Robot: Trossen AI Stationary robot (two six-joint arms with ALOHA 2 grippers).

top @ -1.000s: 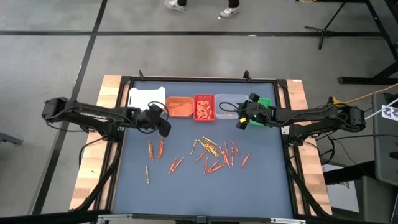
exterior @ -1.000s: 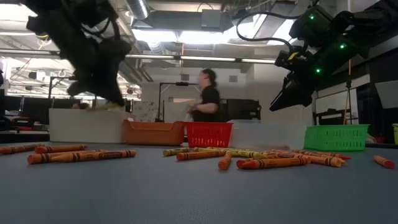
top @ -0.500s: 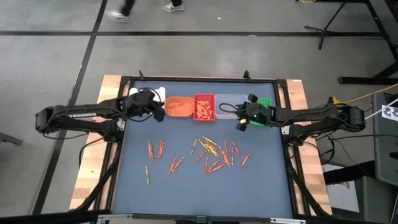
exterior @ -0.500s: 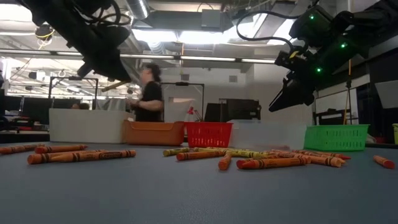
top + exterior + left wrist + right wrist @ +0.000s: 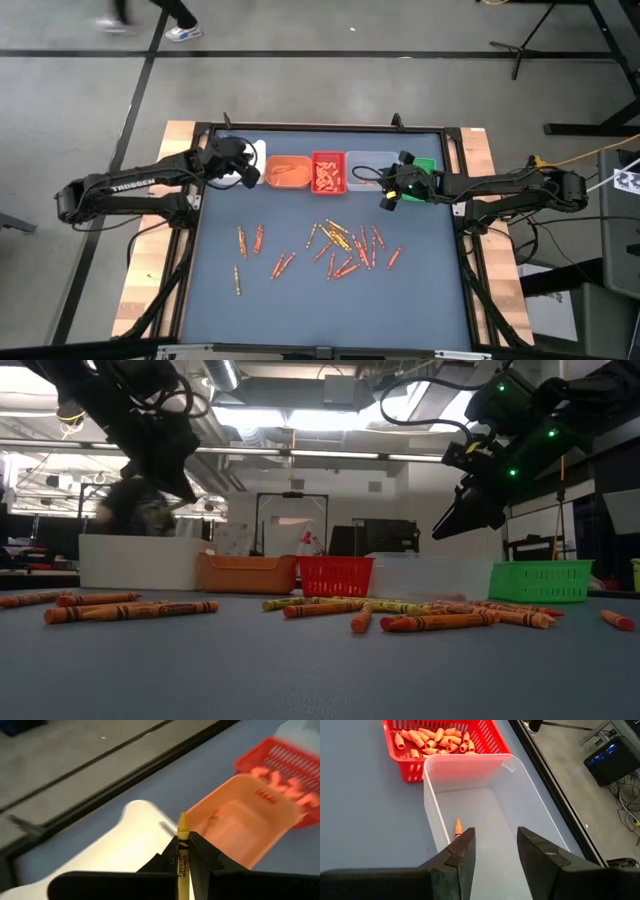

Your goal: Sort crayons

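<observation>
— What has moved since a second ago?

— The left gripper (image 5: 248, 170). It was over the mat at about seven o'clock from the orange bin (image 5: 289, 172), above the leftmost crayons. It has since swung toward twelve o'clock and now hangs over the white bin (image 5: 228, 156), at nine o'clock from the orange one.

— Is it carrying anything?

— Its wrist view shows a yellow crayon (image 5: 182, 852) pinched between the fingers, tip pointing at the white bin.

— Anything else?

— The person (image 5: 135, 510) behind the table. In the low view they stood behind the red bin (image 5: 336, 575), then crossed toward nine o'clock and now show above the white bin's rim.
</observation>
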